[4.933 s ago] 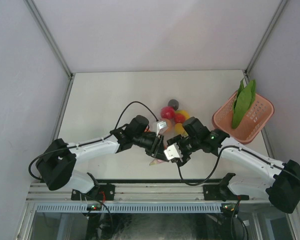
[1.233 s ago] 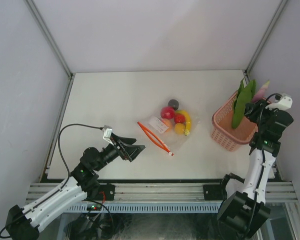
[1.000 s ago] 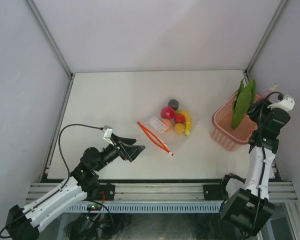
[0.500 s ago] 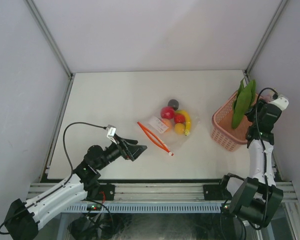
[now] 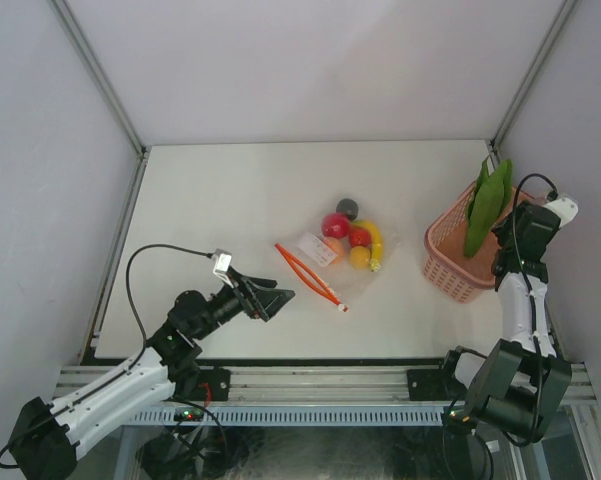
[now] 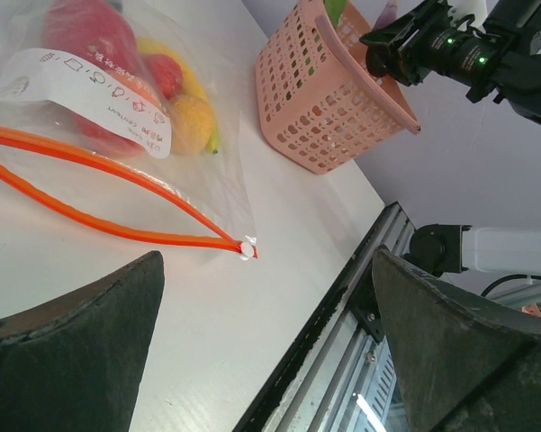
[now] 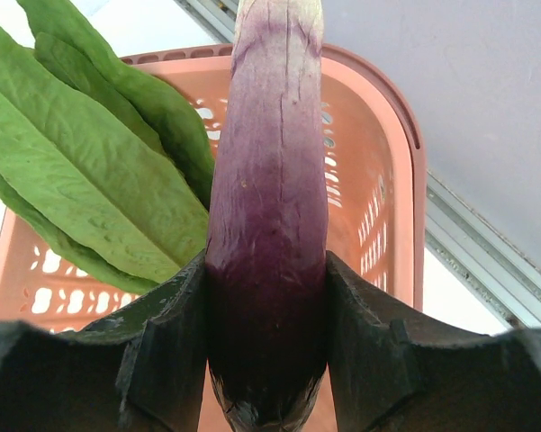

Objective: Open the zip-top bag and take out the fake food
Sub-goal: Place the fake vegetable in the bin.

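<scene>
Purple fake food [image 7: 268, 135], lengthwise in right claw [image 7: 266, 270] (pink basket [image 7: 405, 135] behind)

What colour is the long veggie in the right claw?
The veggie is dark purple, paler on top; right wrist view shows it best.

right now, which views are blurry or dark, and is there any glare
Left wrist: left fingers are dark, soft blurs; bag and basket sharp. Right wrist: purple vegetable sharp, right fingers shadowed. Top external: even light, no harsh glare.
</scene>
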